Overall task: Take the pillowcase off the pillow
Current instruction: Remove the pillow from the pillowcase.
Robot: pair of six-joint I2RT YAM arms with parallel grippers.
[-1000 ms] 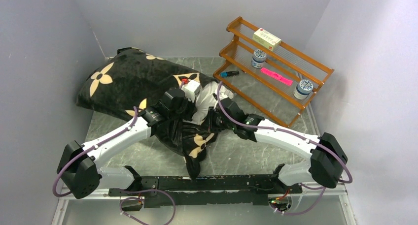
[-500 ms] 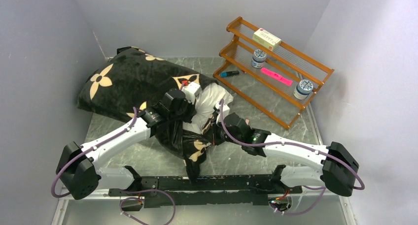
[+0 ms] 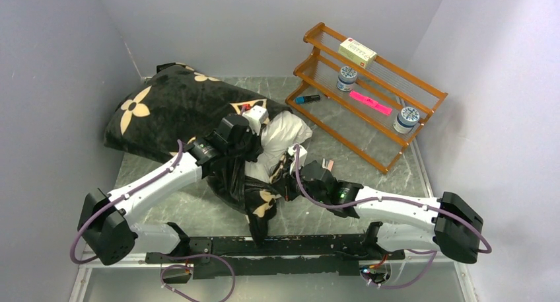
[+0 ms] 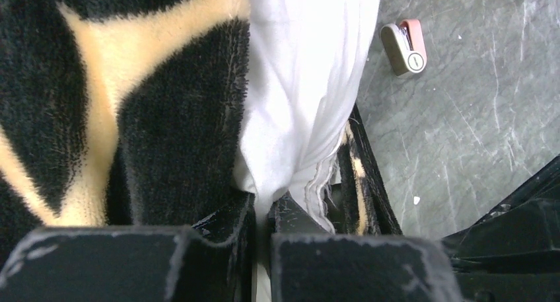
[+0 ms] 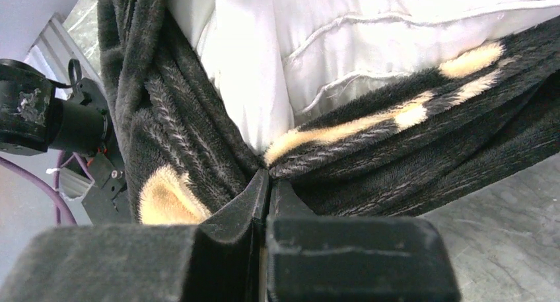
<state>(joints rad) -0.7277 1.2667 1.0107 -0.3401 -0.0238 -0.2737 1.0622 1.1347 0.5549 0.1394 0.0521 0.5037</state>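
The black plush pillowcase with tan flowers lies at the back left, still over most of the pillow. Its open end is bunched toward the table's near middle. The white pillow bulges out of that open end. My left gripper is shut on a pinch of the pillow's white fabric near a stitched edge, with pillowcase beside it. My right gripper sits just below the exposed pillow, shut on a fold of the pillowcase's rim; white pillow shows above it.
A wooden two-tier rack stands at the back right with a box, two jars and a pink card; a blue marker lies under it. A small pink-and-grey object lies on the marble table by the right arm.
The right arm has drawn back toward the near edge and lower, and its jaws have closed on the pillowcase rim. More white pillow shows. The left arm barely shifted.
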